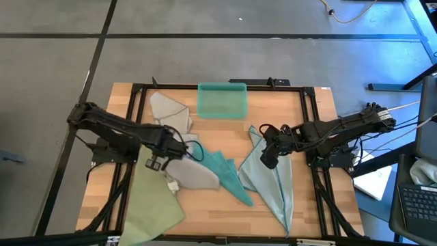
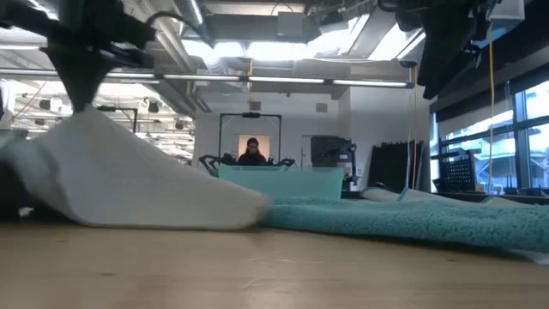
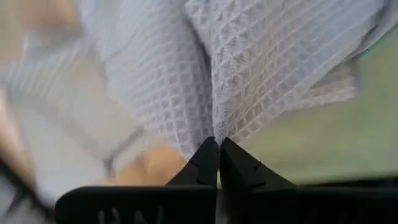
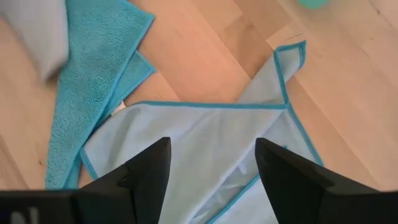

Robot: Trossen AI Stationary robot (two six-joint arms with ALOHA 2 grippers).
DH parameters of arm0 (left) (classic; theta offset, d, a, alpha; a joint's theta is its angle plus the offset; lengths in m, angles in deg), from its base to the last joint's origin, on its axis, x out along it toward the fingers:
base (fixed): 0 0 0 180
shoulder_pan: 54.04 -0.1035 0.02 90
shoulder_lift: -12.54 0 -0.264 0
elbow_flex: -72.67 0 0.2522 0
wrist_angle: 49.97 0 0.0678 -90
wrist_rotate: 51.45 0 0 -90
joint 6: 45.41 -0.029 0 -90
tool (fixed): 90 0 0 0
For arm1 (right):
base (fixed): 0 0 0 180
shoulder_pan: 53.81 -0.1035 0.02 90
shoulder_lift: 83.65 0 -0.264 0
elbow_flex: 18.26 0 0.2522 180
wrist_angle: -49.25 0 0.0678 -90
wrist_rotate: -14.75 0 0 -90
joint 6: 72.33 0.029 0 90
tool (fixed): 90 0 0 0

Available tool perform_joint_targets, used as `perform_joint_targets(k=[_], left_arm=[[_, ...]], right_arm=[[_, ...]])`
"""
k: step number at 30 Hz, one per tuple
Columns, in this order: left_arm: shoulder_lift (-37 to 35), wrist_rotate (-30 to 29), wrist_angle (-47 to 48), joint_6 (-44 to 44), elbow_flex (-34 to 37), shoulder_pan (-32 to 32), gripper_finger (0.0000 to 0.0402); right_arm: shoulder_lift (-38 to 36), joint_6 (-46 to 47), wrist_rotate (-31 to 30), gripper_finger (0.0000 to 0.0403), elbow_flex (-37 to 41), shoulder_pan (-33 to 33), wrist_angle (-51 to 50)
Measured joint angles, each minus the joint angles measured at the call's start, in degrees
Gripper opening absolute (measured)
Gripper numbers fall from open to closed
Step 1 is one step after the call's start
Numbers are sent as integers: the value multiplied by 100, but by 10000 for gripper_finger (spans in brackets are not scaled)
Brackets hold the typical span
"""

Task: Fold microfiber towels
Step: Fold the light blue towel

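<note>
Left gripper [image 3: 217, 155] is pinched fully closed on a fold of the light grey waffle-weave towel [image 1: 194, 174], and from the low view I can see the cloth tented up off the table under it, so I read this as the lift that lets the towel hang free before I lay it flat for a fold. It sits over the left-centre of the wooden table [image 1: 218, 205], just beside the pale green towel [image 1: 153, 205] that drapes toward the front left edge.

My right gripper [image 4: 211, 165] hovers with its fingers spread wide and nothing between them, directly above the pale blue towel with teal edging [image 4: 205, 134]. I judge it is parked there ready to take a corner when that cloth's turn comes.

Counting cloths from the overhead view: four. One grey in my grip, with part of it [image 1: 171, 113] crumpled at the back left, one pale green, one teal towel [image 1: 229, 178] lying in the middle between the arms, and the pale blue one on the right. None looks folded yet. One teal plastic bin [image 1: 222, 100] stands at the back centre, well apart from both grippers.
</note>
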Motion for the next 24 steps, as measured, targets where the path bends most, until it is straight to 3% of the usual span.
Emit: perform_joint_targets(k=[3, 8, 11, 16, 24], left_arm=[[-307, -571, 794, 569, 0, -157, 0], [-720, -1138, 819, 1308, 0, -625, 0], [-683, -1510, 741, 1494, 2, -918, 0], [-628, -1603, 762, 1675, 2, -1213, 11], [-841, -2473, 805, 1686, 2, -1772, 62]], right_arm=[[0, -58, -77, 236, 0, 2, 2], [0, -98, -245, 236, 0, 41, 110], [0, -51, -181, 236, 0, 84, 146], [0, 47, -22, 236, 0, 87, 174], [0, 392, 353, 236, 0, 87, 172]])
